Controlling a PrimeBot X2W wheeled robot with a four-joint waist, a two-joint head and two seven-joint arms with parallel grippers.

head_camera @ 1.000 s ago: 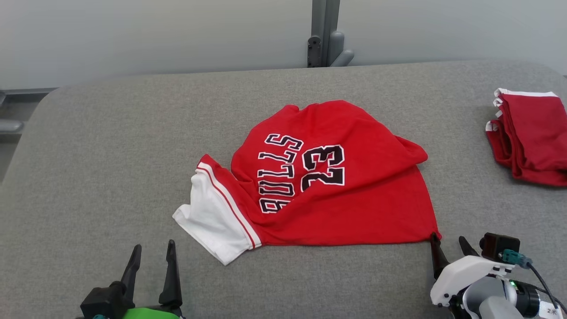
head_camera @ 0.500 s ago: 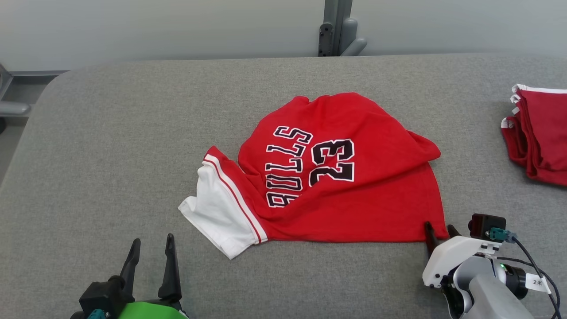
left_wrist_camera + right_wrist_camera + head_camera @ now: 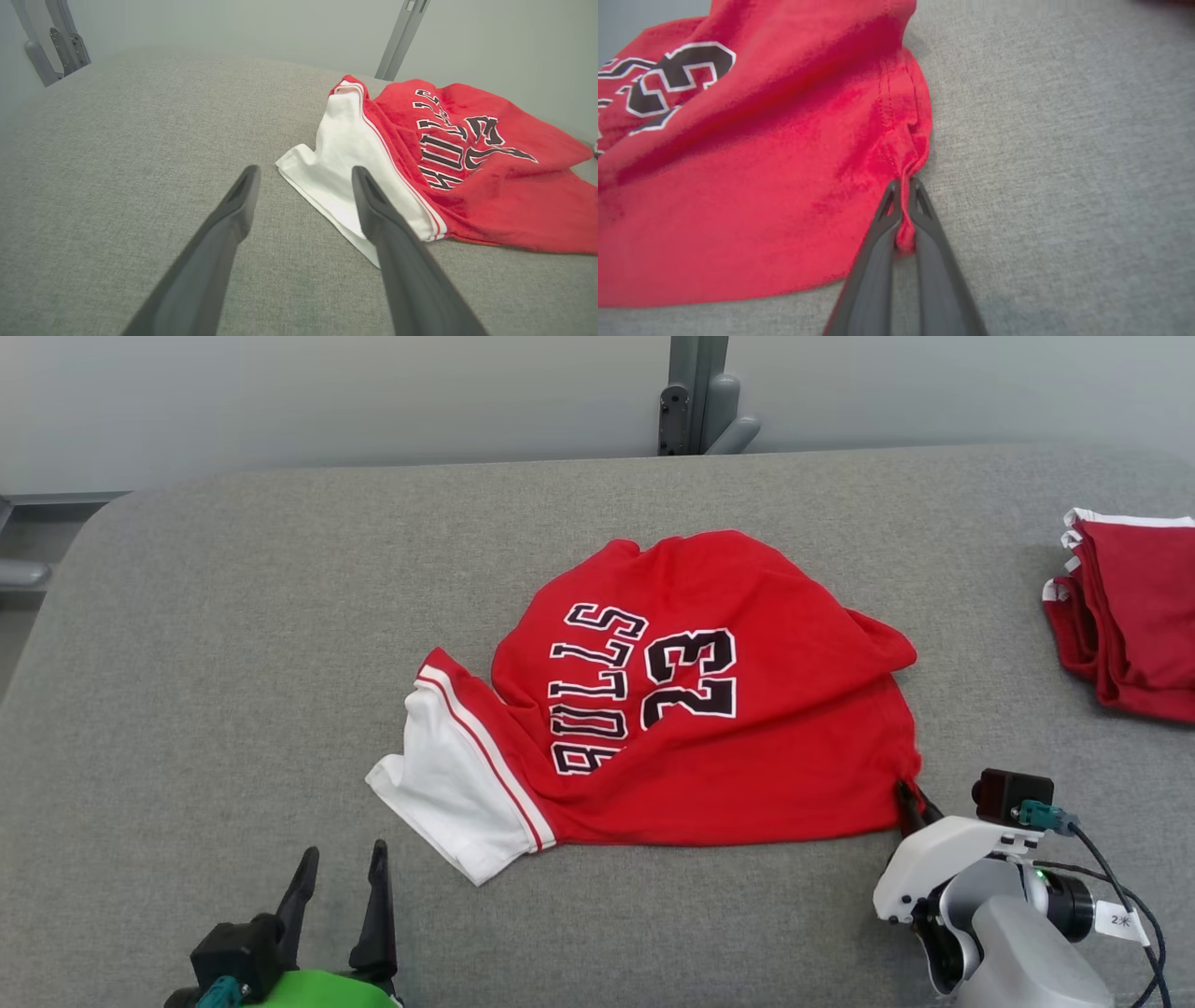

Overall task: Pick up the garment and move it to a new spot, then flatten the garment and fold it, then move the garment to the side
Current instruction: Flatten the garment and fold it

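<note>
A folded red pile (image 3: 1130, 616) runs off the frame's right edge. One corner of the jersey (image 3: 738, 196) is buried inside the pinching right tool (image 3: 903, 186).

Right gripper (image 3: 910, 800) nips the garment (image 3: 728, 737) at its corner — left gripper (image 3: 343, 852) spread.

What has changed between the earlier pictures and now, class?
The right gripper moved forward onto the near right corner of the red shirt, and its jaws closed on the hem. The left gripper stayed open, short of the white sleeve; the folded red pile stayed put.
</note>
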